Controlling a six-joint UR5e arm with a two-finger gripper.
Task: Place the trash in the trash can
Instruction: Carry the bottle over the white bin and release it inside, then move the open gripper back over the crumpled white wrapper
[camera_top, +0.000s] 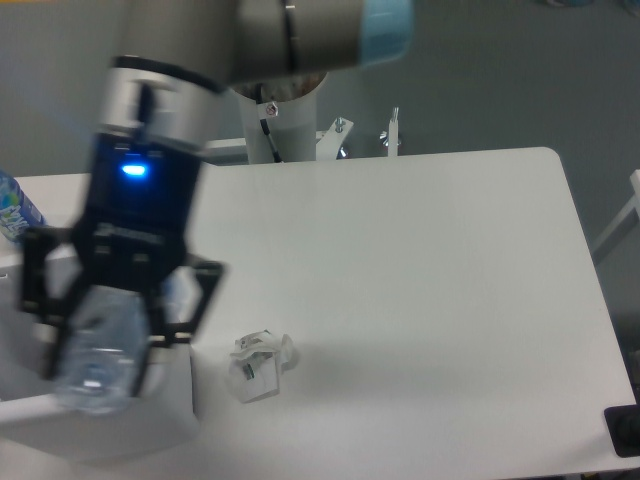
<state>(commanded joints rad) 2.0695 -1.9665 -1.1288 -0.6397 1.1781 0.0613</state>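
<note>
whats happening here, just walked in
A single robot arm is clearing trash off a white table. Its gripper is shut on a crushed clear plastic bottle and holds it over the white trash can at the left edge; the bottle has not been dropped. A crumpled white wad lies on the table just right of the can, not yet picked up. An upright water bottle stands at the far left.

Crushed bottle (100, 345) above bin (150, 425); crumpled wad (258, 364) beside it
</note>
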